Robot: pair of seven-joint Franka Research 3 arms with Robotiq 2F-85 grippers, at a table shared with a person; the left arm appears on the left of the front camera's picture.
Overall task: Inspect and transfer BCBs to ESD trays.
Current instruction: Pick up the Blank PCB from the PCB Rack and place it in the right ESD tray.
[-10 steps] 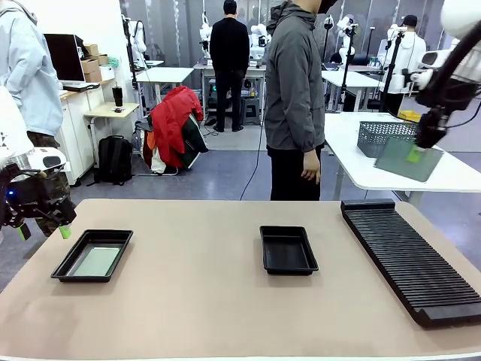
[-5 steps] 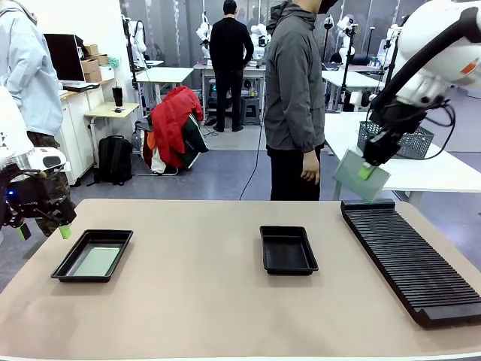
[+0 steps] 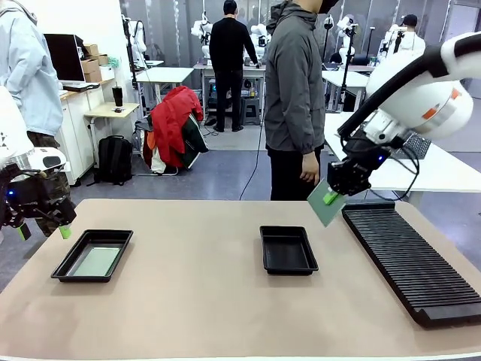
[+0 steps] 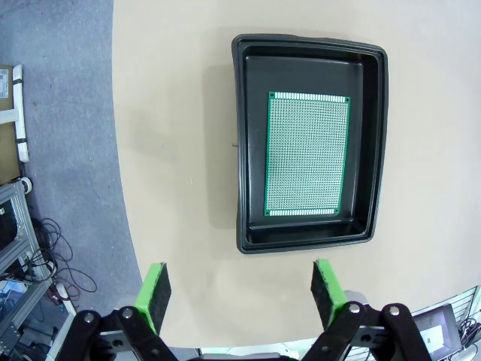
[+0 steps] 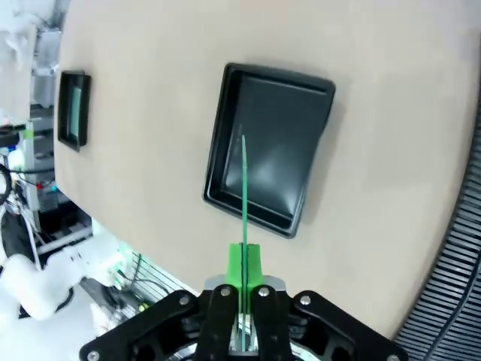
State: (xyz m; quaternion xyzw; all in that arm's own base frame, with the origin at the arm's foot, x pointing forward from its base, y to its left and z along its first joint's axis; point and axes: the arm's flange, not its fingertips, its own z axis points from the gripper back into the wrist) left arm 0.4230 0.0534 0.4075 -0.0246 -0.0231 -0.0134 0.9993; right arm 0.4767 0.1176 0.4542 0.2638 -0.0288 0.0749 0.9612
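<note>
My right gripper is shut on a thin green BCB, held tilted in the air above the table between the middle ESD tray and the ribbed rack. In the right wrist view this BCB is seen edge-on, rising from my right gripper over that black tray, which holds nothing. The left ESD tray holds a green BCB. My left gripper hangs open off the table's left edge. In the left wrist view the open left gripper hovers beside that tray and its gridded board.
A long black ribbed rack lies along the table's right side. A person in a grey jacket stands at the far edge. Another person stands at the far left. A white table is behind the right arm.
My right arm has swung left and down from the white table behind, carrying the board to just above the near table beside the rack. The left arm has not moved.
</note>
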